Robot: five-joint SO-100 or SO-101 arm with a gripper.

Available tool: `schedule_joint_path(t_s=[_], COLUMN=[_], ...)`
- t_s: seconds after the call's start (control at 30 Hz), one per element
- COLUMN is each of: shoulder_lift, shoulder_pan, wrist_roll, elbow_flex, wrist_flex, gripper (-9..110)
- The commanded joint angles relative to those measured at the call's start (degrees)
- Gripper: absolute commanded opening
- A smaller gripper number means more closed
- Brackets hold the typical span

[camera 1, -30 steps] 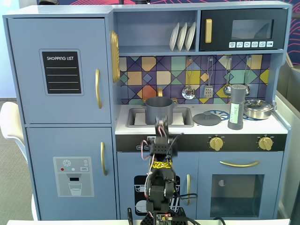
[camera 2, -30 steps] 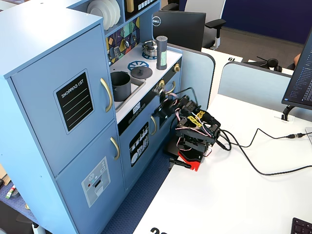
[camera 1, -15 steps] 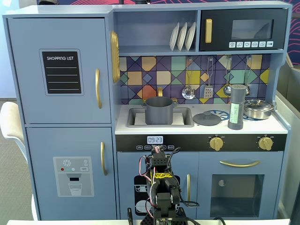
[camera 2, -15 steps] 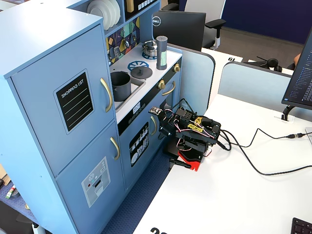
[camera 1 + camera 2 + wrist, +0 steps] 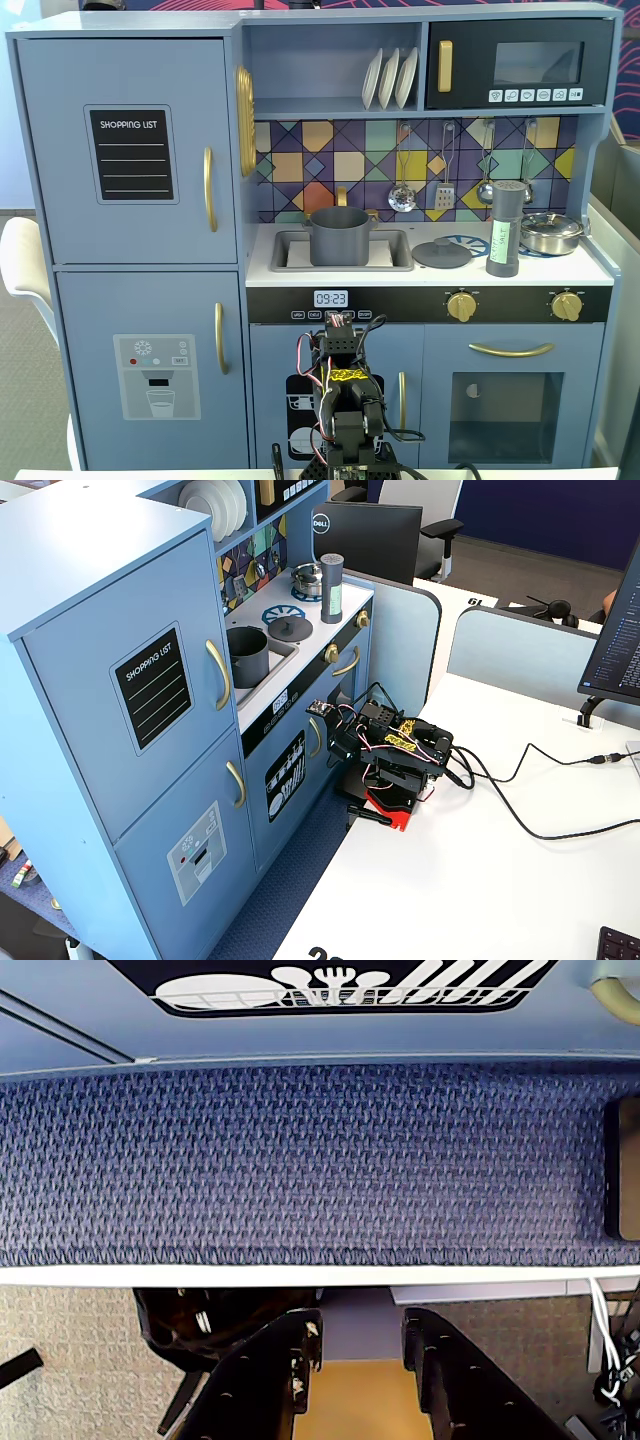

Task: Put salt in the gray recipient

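Note:
The salt (image 5: 504, 228), a tall gray shaker with a pale green band, stands upright on the toy kitchen's counter, right of centre; it also shows in the other fixed view (image 5: 332, 588). The gray recipient (image 5: 340, 236), a matte gray pot, sits in the sink at the left of the counter, and shows in the other fixed view too (image 5: 246, 656). The arm (image 5: 345, 400) is folded low in front of the kitchen's lower doors, far below both. In the wrist view my gripper (image 5: 362, 1325) points down at the floor, jaws apart with nothing between them.
A flat gray lid (image 5: 441, 253) lies between pot and salt. A shiny silver pan (image 5: 551, 232) sits right of the salt. Utensils (image 5: 445, 170) hang on the back wall. Cables (image 5: 520, 810) run across the white table behind the arm.

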Motion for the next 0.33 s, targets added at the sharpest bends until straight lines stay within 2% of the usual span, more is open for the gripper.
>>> schedule_joint_path(t_s=[0.0,0.3], shoulder_lift=[0.4,0.4], shoulder_pan=[0.8,0.3], wrist_roll=[-0.2,-0.2], elbow_flex=[-0.1,-0.1], wrist_flex=[0.2,0.2], gripper=[1,1])
